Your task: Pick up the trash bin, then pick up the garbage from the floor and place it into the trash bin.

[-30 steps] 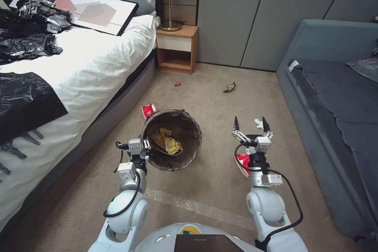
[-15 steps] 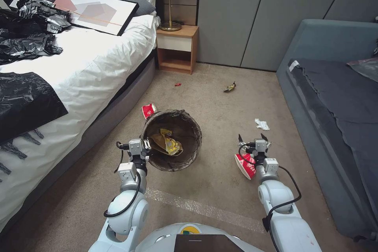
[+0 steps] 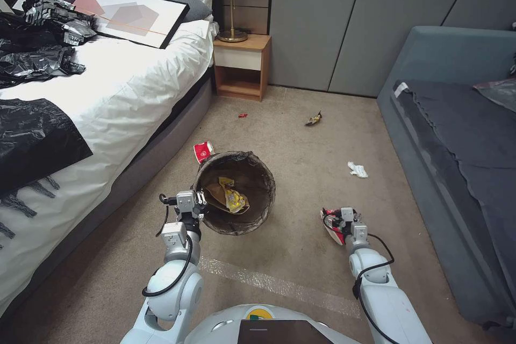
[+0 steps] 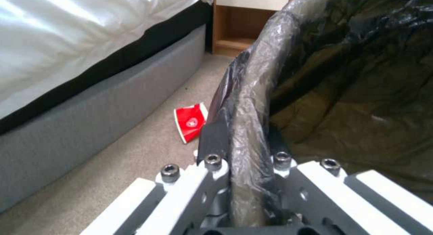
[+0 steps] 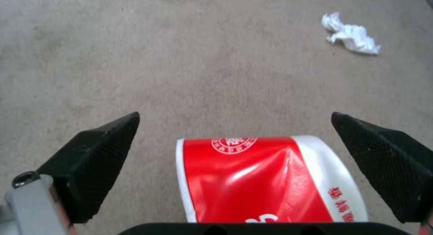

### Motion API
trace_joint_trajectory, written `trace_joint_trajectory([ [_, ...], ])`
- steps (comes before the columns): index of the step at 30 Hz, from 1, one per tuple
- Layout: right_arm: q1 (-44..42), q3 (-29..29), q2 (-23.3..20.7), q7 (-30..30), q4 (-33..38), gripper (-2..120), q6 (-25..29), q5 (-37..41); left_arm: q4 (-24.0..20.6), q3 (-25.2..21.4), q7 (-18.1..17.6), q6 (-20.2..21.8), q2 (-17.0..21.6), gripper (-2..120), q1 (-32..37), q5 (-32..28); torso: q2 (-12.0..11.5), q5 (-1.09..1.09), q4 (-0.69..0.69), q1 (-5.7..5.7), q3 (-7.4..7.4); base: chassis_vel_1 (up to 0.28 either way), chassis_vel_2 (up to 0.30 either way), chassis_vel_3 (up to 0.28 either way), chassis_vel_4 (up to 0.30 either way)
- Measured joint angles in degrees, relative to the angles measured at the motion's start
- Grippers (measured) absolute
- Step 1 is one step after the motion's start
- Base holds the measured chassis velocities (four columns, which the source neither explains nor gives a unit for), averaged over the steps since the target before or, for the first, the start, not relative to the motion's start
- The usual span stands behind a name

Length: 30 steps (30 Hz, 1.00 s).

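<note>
My left gripper [image 3: 200, 205] is shut on the left rim of the trash bin [image 3: 271, 188], a round bucket lined with a dark bag. The left wrist view shows its jaws pinching the bagged rim [image 4: 246, 103]. A tan paper bag and a yellow wrapper [image 3: 232, 196] lie inside. My right gripper [image 3: 337, 216] is low over the floor [image 3: 301, 258] and open. Its black fingers [image 5: 104, 153] stand on either side of a dented red-and-white paper cup [image 5: 252, 180], not touching it. More garbage lies about: a second red cup [image 3: 203, 150], a white tissue [image 3: 357, 170], a yellow wrapper [image 3: 313, 119].
The bed [image 3: 118, 80] with black plastic bags [image 3: 32, 140] bounds the left. A grey-blue sofa [image 3: 462, 134] bounds the right. A wooden nightstand [image 3: 242, 64] stands at the back wall. A pale tape line [image 3: 269, 282] crosses the carpet near my base.
My right arm has come down and back toward me, from raised above the red cup to straddling it on the floor. The left arm and bin have stayed put.
</note>
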Motion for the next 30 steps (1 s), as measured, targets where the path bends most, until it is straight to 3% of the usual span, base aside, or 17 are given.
trace_joint_trajectory([
  [30,4.75,-0.63,-0.80,-0.68,-8.85,100,2.28,-0.43,-0.07,0.10,-0.07,0.02,0.04,3,0.20,0.13,0.00,0.00,-0.02,0.00,0.00,0.000,0.000,0.000,0.000],
])
